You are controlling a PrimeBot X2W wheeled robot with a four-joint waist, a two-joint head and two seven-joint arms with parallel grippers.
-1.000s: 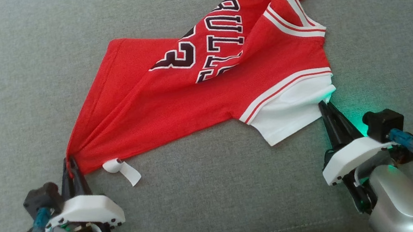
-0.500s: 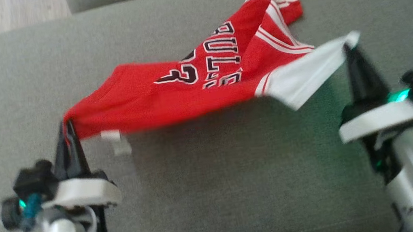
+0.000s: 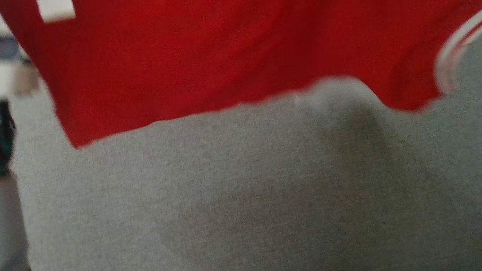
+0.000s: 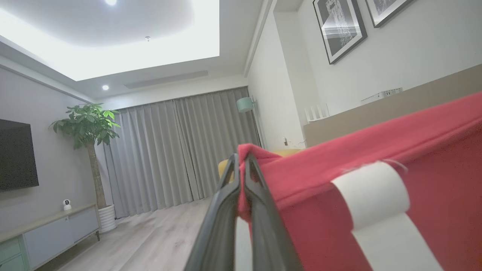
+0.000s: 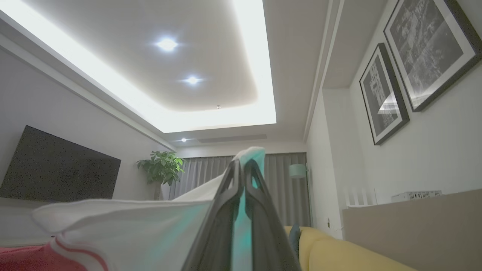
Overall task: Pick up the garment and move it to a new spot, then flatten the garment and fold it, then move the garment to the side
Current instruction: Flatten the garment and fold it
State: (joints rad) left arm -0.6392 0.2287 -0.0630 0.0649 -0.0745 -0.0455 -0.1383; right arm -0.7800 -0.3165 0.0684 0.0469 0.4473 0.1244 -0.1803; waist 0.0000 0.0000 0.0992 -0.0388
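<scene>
A grey upholstered cushion [image 3: 252, 210] lies below, with grey curtains [image 4: 177, 150] across the room. The garment [image 3: 226, 37] hangs stretched between both grippers, above the cushion. The left gripper [image 4: 241, 160] is clamped on a red hem corner, with the white tag [image 4: 371, 192] just to its right. The right gripper [image 5: 241, 165] pinches the garment's white edge.

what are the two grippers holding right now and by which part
The red jersey: the left gripper pinches a red hem corner near the white tag, the right gripper pinches a white edge of it.
</scene>
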